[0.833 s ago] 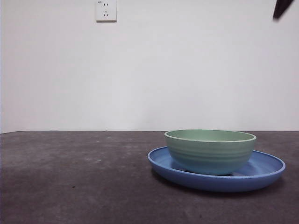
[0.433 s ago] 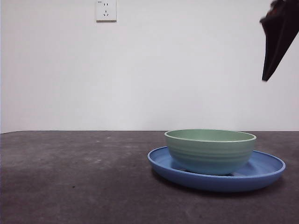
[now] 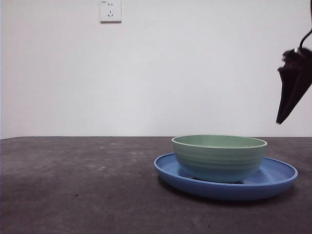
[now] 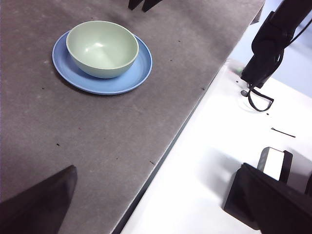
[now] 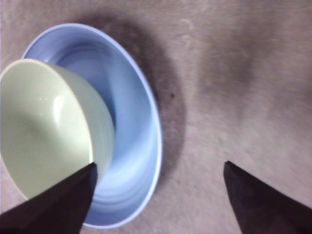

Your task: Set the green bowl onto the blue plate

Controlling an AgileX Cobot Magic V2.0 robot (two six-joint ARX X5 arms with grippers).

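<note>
The green bowl sits upright inside the blue plate on the dark table, right of the middle. My right gripper hangs at the right edge, above and to the right of the bowl, touching nothing. In the right wrist view the right gripper is open and empty, over the plate beside the bowl. My left gripper is open and empty, far from the bowl and plate, near the table's edge.
A white wall socket is high on the back wall. In the left wrist view the table's edge borders a white surface that carries a black arm part and cables.
The right gripper has come down along the right edge of the front view. The bowl and plate have not moved.
</note>
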